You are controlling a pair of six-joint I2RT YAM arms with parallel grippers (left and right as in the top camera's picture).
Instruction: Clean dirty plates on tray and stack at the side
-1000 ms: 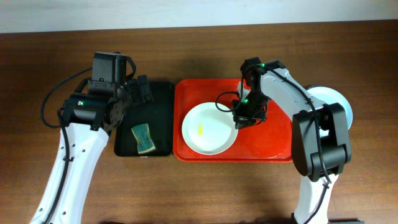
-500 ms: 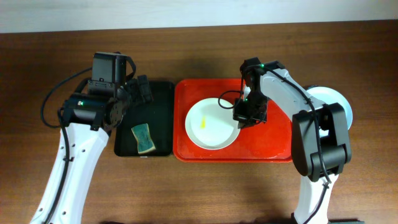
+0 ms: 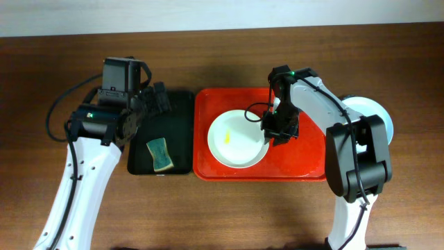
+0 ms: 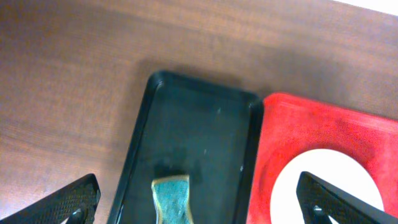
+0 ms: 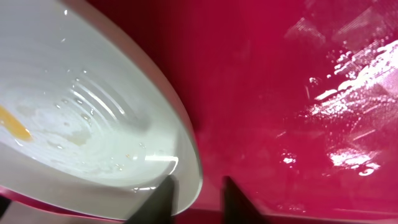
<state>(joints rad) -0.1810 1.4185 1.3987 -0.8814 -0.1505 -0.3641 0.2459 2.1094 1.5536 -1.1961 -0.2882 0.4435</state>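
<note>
A white plate (image 3: 232, 142) with a small yellow smear (image 3: 226, 137) lies on the red tray (image 3: 298, 163). My right gripper (image 3: 277, 130) is opening over its right rim. In the right wrist view one finger is inside the plate (image 5: 81, 112) and one outside over the tray (image 5: 298, 93), with the gripper (image 5: 199, 193) astride the rim. A pale mint-blue plate (image 3: 383, 118) sits on the table right of the tray, partly hidden by the right arm. My left gripper (image 3: 156, 103) is open and empty above the black tray (image 3: 182, 104).
A green sponge (image 3: 160, 153) lies in the black tray's near half and also shows in the left wrist view (image 4: 173, 199). The black tray (image 4: 199, 118) touches the red tray's left side. Wet streaks shine on the red tray's right half.
My right gripper has shifted slightly right and back, and the white plate has moved with it. The left arm has not moved.
</note>
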